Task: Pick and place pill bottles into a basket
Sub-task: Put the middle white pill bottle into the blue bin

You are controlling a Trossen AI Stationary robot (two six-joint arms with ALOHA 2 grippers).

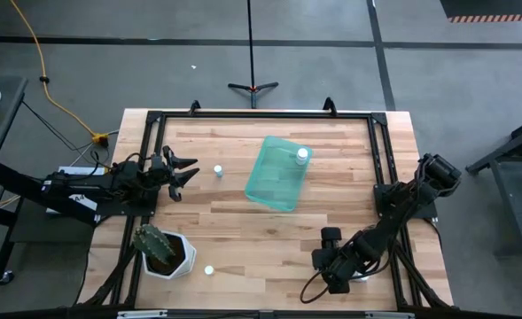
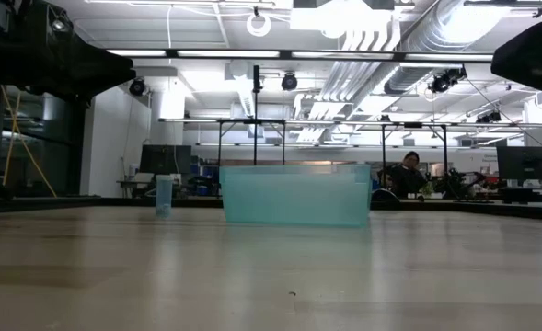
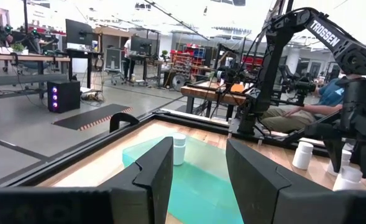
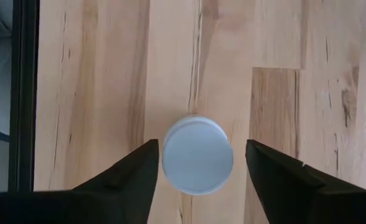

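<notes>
The teal basket (image 1: 278,173) lies mid-table, and one white pill bottle (image 1: 302,155) stands in its far right corner. The basket also shows in the low view (image 2: 294,195) and in the left wrist view (image 3: 189,180). Another bottle (image 1: 217,171) stands on the table just right of my open left gripper (image 1: 192,170). A third bottle (image 1: 209,270) stands near the front. My right gripper (image 1: 331,264) points down at the near right. Its open fingers (image 4: 198,158) stand on either side of a bottle's cap (image 4: 197,154) without touching it.
A white hexagonal cactus pot (image 1: 165,252) stands at the near left. Two more bottles (image 3: 302,154) (image 3: 347,177) stand by the right arm. A black frame (image 1: 261,115) runs around the table. People sit at benches beyond it.
</notes>
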